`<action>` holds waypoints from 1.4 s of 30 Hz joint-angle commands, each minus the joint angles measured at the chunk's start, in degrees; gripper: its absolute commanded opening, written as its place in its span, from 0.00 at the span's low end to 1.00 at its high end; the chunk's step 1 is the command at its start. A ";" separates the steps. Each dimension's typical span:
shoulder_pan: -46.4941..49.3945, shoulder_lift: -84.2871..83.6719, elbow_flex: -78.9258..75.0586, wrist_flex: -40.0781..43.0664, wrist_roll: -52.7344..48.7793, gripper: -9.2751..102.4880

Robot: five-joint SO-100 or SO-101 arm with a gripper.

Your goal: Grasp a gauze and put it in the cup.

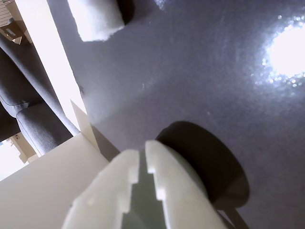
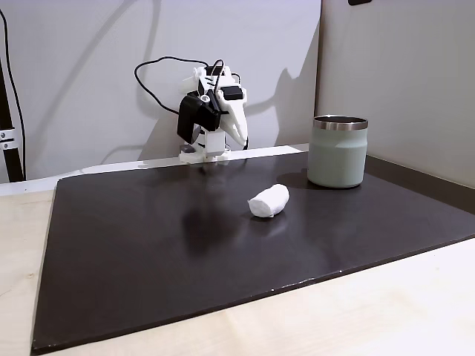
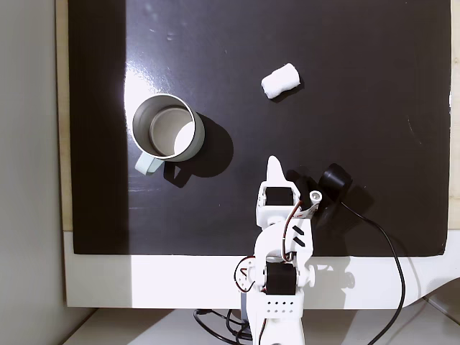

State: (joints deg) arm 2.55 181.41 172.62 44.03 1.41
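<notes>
The gauze [image 2: 269, 200] is a small white roll lying on its side near the middle of the black mat [image 2: 148, 245]. In the top-down fixed view the gauze [image 3: 279, 80] lies well ahead of my gripper [image 3: 273, 164]; in the wrist view the gauze [image 1: 97, 19] sits at the top edge. The pale green cup [image 2: 338, 150] with a steel rim stands upright at the mat's right back, and its inside looks empty from above [image 3: 167, 129]. My gripper [image 1: 142, 153] hangs above the mat, fingers together with nothing between them. The arm is folded at its base [image 2: 239, 136].
The mat lies on a pale wooden table [image 2: 334, 319]. A black cable [image 3: 392, 251] runs from the wrist camera [image 3: 334, 177] back past the arm's base. A grey wall [image 2: 401, 67] stands close behind the cup. Grey upholstery [image 1: 28, 109] shows beyond the table edge.
</notes>
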 commanded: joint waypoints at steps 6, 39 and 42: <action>-3.52 0.62 -0.44 -1.76 -3.87 0.08; -1.41 -41.92 -49.48 15.47 -7.47 0.08; -0.88 -50.27 -58.71 19.34 -9.58 0.09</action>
State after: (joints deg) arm 0.79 137.81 125.07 60.82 -6.15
